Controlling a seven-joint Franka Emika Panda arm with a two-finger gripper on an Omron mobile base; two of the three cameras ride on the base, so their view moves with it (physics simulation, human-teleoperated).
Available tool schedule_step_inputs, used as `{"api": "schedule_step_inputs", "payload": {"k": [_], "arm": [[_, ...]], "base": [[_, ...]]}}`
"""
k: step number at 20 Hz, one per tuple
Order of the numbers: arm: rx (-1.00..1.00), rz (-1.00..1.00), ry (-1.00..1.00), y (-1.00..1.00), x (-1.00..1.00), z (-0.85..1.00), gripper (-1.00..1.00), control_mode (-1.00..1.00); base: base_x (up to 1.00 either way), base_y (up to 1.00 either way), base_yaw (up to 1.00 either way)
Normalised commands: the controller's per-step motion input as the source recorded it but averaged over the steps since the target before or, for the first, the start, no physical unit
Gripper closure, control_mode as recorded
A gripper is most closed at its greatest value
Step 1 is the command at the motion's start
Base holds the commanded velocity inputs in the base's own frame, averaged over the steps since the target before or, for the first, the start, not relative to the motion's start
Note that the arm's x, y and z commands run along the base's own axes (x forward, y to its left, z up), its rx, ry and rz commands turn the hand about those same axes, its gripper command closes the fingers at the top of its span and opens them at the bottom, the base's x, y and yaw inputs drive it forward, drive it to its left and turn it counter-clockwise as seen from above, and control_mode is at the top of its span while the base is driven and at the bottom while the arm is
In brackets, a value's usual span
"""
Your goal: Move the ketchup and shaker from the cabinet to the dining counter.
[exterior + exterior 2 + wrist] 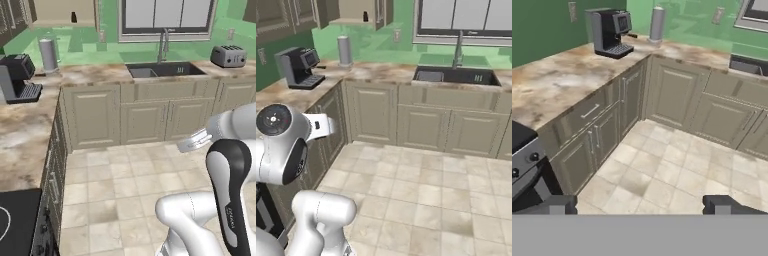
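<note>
- The gripper point(640, 205) is hanging wide open over the tiled floor point(662, 170), holding nothing.
- The shaker point(74, 18) is sitting inside the open cabinet point(62, 20), above the counter point(90, 72).

A small black shaker point(74, 18) with a tapered top stands upright on the open shelf of the tan wall cabinet point(62, 11), high in the kitchen's far corner. From the right base camera, the shaker point(365, 17) shows as a dark shape inside the cabinet point(356, 11).
</note>
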Motion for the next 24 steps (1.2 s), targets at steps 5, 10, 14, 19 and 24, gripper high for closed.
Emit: {"api": "schedule_step_inputs", "payload": {"k": [5,10,14,19,24], "arm": [[0.00,0.00,0.00,0.00,0.00,0.00,-1.00,1.00],[0.00,0.00,0.00,0.00,0.00,0.00,-1.00,1.00],[0.00,0.00,0.00,0.00,0.00,0.00,-1.00,1.00],[0.00,0.00,0.00,0.00,0.00,0.00,-1.00,1.00],[0.00,0.00,0.00,0.00,0.00,0.00,-1.00,1.00]], "base": [[1.00,0.40,0.04],[0.99,0.15,0.00],[0.98,0.34,0.00],[0.93,0.28,0.00],[0.82,0.48,0.00]]}}
